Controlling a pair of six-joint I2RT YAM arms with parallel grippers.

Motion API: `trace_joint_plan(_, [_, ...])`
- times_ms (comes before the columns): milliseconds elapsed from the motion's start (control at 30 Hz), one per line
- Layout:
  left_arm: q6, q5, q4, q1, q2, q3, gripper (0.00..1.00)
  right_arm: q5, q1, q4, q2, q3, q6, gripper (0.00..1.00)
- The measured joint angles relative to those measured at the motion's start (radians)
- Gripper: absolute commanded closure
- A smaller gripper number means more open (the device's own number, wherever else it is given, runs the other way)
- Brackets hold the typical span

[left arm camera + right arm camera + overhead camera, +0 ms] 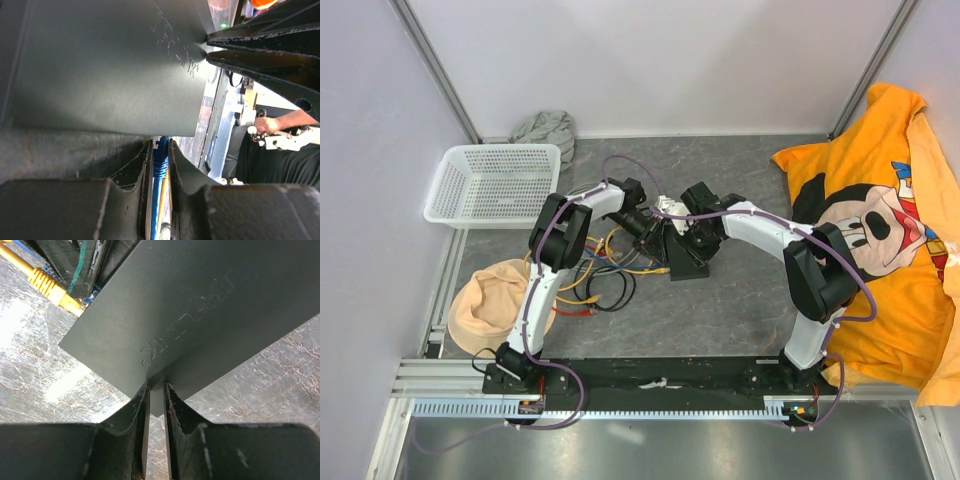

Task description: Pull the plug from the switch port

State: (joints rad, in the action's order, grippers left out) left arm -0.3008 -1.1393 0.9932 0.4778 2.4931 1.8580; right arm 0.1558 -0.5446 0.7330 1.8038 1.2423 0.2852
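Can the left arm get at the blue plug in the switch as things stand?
Likely yes: the left gripper is closed around the blue plug at the edge of the switch, nothing between them, while the right gripper presses on the switch's top.

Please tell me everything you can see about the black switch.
The switch is a flat, matte-black box, metal by its look, with an embossed TP-LINK logo and fine scratches. The right end effector presses on its top near a corner. At one edge, the left end effector grips a blue plug, and a yellow cable arrives beside it.
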Motion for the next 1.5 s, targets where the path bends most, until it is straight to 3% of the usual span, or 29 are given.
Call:
trace_joint_plan(533, [-0.080, 0.023, 0.154, -0.047, -0.001, -0.042, 0.98, -0.026, -0.028, 0.011, 0.010, 0.013, 0.008, 0.77])
trace_joint_plan(1233, [-0.159, 0.099, 0.214, -0.114, -0.025, -0.017, 0.98, -0.030, -0.030, 0.017, 0.014, 0.019, 0.008, 0.76])
trace_joint_plan(1500, [-0.273, 0.173, 0.292, -0.201, -0.170, -0.071, 0.98, -0.031, -0.032, 0.017, 0.015, 0.019, 0.008, 0.75])
